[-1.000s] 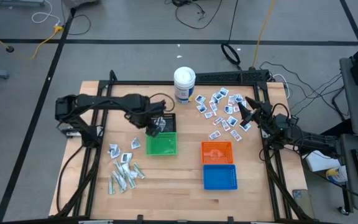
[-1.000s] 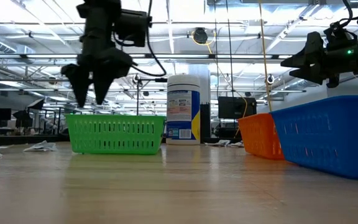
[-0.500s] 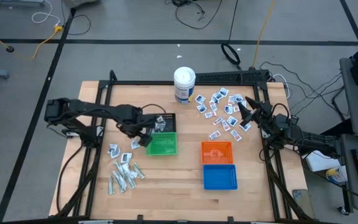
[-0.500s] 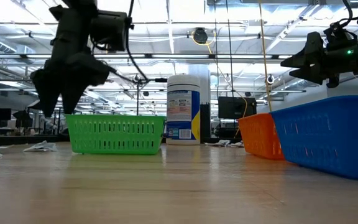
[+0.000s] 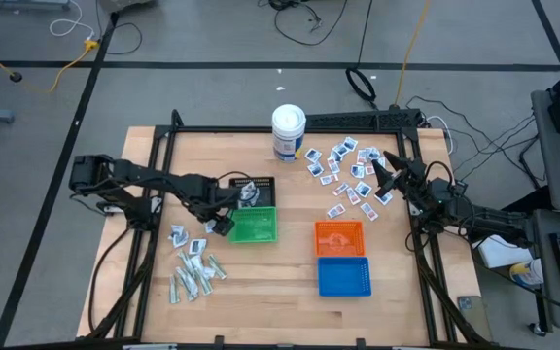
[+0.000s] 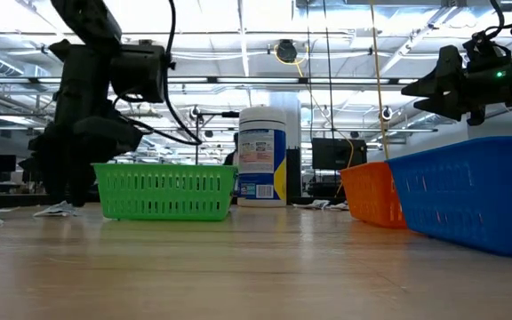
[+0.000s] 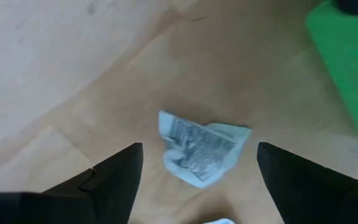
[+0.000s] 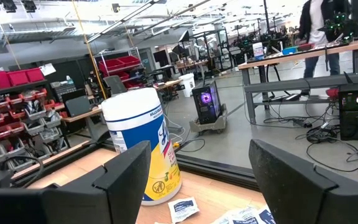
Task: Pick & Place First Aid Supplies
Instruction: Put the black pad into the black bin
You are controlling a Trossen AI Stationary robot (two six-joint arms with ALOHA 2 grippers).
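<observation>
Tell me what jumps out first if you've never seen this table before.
Probably the bright baskets: a green basket mid-table, with an orange basket and a blue basket to its right. Then the left gripper, open over a crumpled packet beside the green basket.

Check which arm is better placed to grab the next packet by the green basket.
Left. Its open left claw hangs right over a crumpled packet beside the green basket. The right claw, also open, hovers above the far packet pile.
</observation>
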